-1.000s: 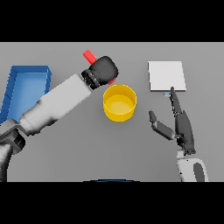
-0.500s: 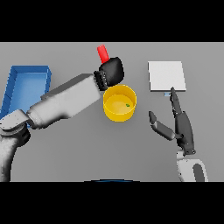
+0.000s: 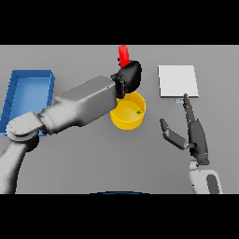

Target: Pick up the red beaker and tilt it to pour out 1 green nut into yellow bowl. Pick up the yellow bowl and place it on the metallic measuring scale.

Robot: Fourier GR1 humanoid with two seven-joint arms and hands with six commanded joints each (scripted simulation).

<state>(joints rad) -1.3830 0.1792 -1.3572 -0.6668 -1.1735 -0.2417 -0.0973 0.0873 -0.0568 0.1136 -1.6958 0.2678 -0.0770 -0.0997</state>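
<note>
On the grey table (image 3: pixel 84 163) the blue tray (image 3: pixel 28 93) sits at the far left and the metallic measuring scale (image 3: pixel 177 80) lies flat at the far right, well apart from each other. Between them stands the yellow bowl (image 3: pixel 128 112), with one green nut (image 3: pixel 138 111) inside near its right wall. The left hand (image 3: pixel 128 77) hangs just above the bowl's back rim, fingers curled round the red beaker (image 3: pixel 123 55), which sticks up from the fist. The right hand (image 3: pixel 191 135) rests right of the bowl, fingers straight and thumb spread, fingertips near the scale's front edge.
</note>
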